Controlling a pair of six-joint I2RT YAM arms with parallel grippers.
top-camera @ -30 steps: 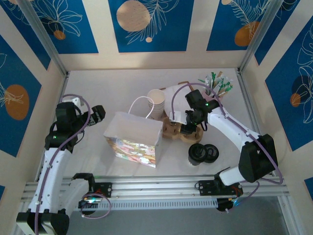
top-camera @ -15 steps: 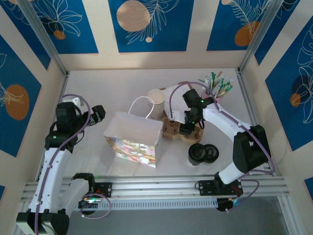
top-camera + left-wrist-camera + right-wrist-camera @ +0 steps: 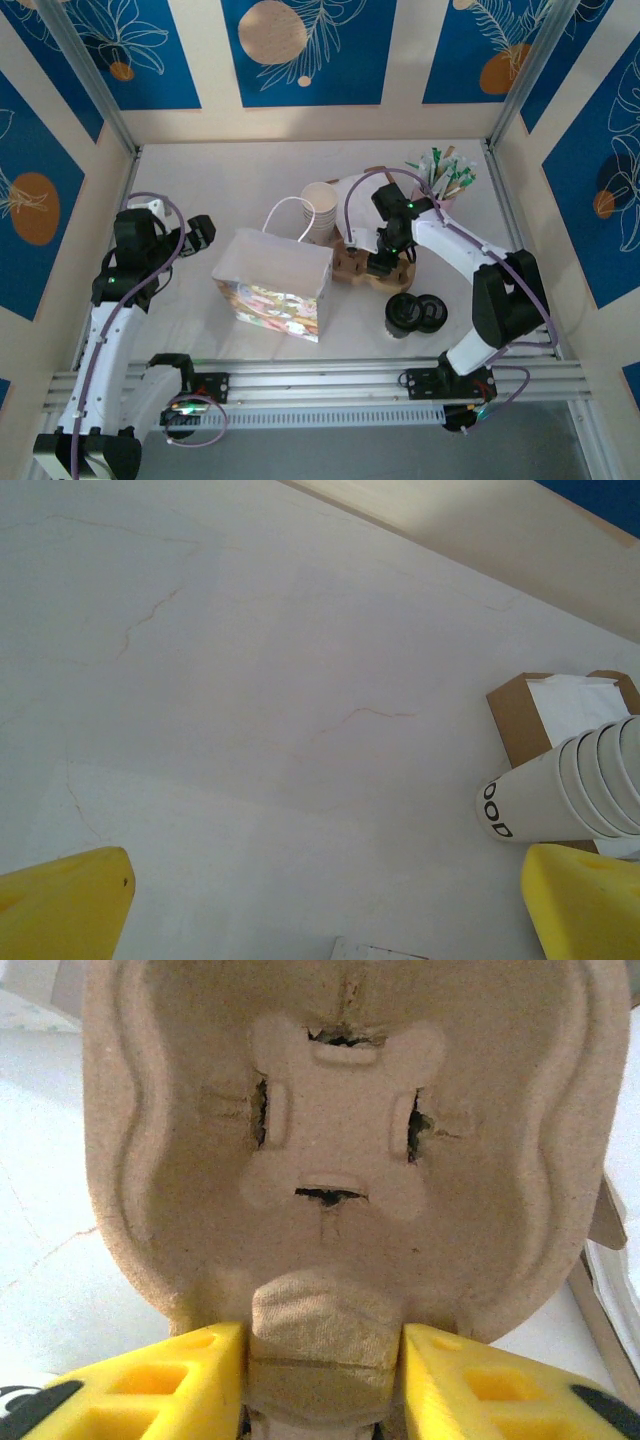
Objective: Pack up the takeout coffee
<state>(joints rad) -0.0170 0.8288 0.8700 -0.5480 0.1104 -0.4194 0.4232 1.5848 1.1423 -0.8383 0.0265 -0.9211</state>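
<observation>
Right arm now tucked closer over cardboard carrier [image 3: 350, 1160]; right gripper [image 3: 322, 1365] pinches its centre rib, left gripper [image 3: 320, 905] spread, empty. Risk: rib crumples, carrier slips w/ lift.

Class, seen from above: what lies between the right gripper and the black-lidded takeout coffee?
Top view: the near rim of the cardboard carrier, which the right gripper clamps, then a bare strip of table up to the takeout coffee.
</observation>
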